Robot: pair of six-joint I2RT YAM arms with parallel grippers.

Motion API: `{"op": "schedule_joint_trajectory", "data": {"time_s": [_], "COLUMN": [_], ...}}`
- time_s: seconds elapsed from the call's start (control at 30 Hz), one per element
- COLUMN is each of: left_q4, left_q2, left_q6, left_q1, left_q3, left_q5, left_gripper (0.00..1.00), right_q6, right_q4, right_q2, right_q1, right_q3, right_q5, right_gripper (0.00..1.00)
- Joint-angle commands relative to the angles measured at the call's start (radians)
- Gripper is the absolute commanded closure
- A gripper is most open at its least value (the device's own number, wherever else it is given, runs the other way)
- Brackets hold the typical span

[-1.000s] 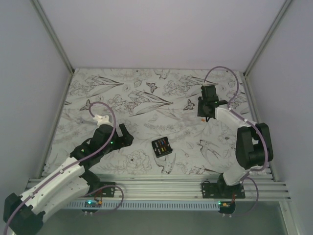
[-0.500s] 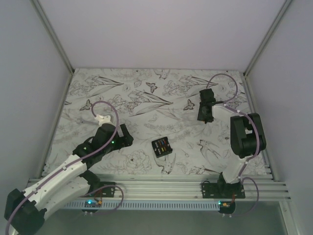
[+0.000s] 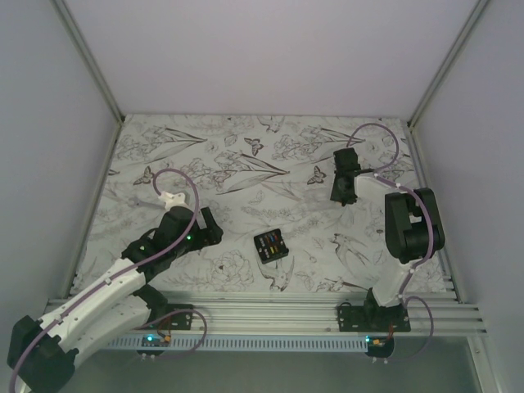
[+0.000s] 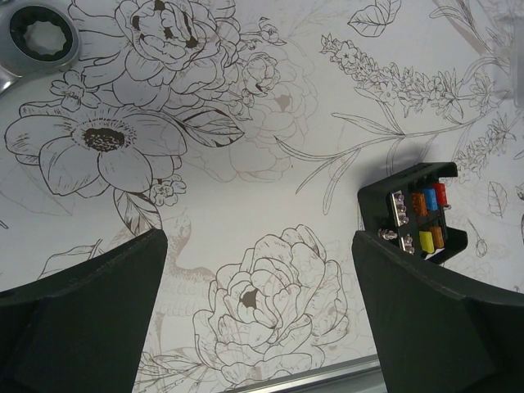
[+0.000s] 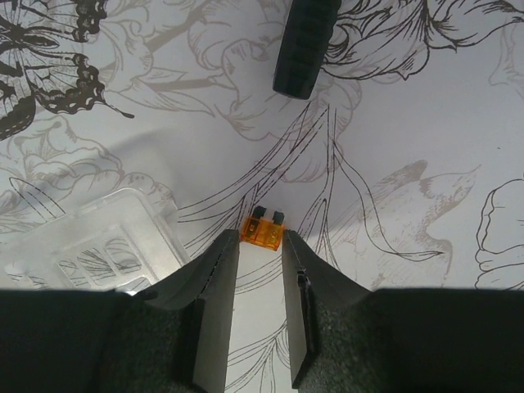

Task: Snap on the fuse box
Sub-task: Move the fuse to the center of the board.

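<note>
Left wrist view: the fuse box point(image 4: 409, 205) shows only in part. Its near left corner is covered by a finger point(image 4: 434, 327) of the left gripper point(image 4: 260, 246), and both fingers run off the bottom edge. A silver ring point(image 4: 37, 33) at the far left is cut by the left edge.

Right wrist view: the black stick point(image 5: 304, 45) is cut by the top edge. The clear lid point(image 5: 98, 237) loses its near side behind a finger point(image 5: 213, 327) of the right gripper point(image 5: 259, 246).

Overhead view: the fuses in the box are too small to count. The gap between the right gripper's jaws cannot be seen. The left arm point(image 3: 98, 299) runs off at the near left corner.
</note>
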Motion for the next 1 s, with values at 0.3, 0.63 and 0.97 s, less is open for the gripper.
{"op": "schedule_joint_trajectory", "data": {"time_s": [0.3, 0.63, 0.97], "left_q4": [0.008, 0.01, 0.016], "left_q2": [0.002, 0.002, 0.014], "left_q6": [0.011, 0.008, 0.004], "left_q1": [0.009, 0.01, 0.01], "left_q3": [0.002, 0.005, 0.008], "left_q5": [0.015, 0.024, 0.038], "left_gripper": [0.0, 0.0, 0.0], "right_q6": [0.04, 0.011, -0.057], "right_q4": [0.009, 0.015, -0.06], "right_q2": [0.047, 0.031, -0.117], "right_q1": [-0.016, -0.019, -0.019], "right_q3": [0.006, -0.006, -0.144], "right_q5": [0.056, 0.039, -0.07], "right_gripper": [0.66, 0.73, 0.73]}}
